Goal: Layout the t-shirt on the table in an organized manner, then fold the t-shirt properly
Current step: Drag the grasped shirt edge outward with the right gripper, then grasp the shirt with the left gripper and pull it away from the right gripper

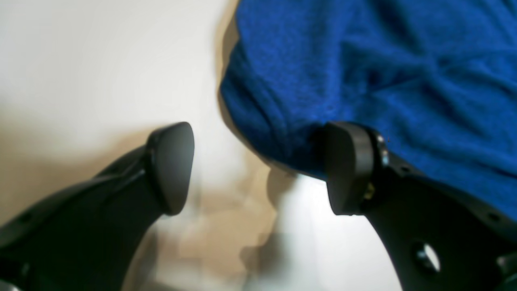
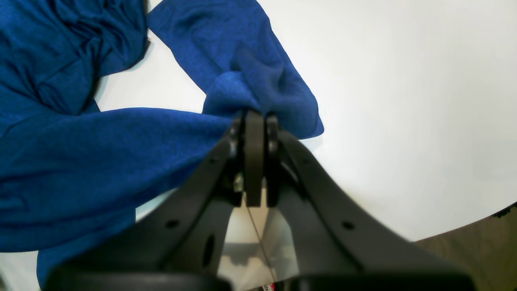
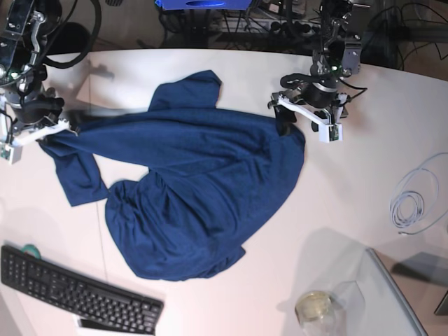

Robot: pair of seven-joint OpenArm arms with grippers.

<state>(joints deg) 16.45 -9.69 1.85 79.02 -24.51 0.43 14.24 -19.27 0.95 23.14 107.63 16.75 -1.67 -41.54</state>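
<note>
The t-shirt (image 3: 189, 189) is spread rumpled on the table (image 3: 350, 189). Its edge is pinched in the right gripper (image 2: 254, 121) — the left gripper (image 1: 258, 167) gapes wide, apparently empty.

Black keyboard (image 3: 77, 294), tangled cables (image 3: 231, 24) behind

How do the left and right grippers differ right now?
The left gripper has its fingers spread wide, holding nothing; the right gripper is shut on the t-shirt. One left finger only touches the cloth's edge, while the right pulls a corner taut. The left hovers low over the table, the right higher.
</note>
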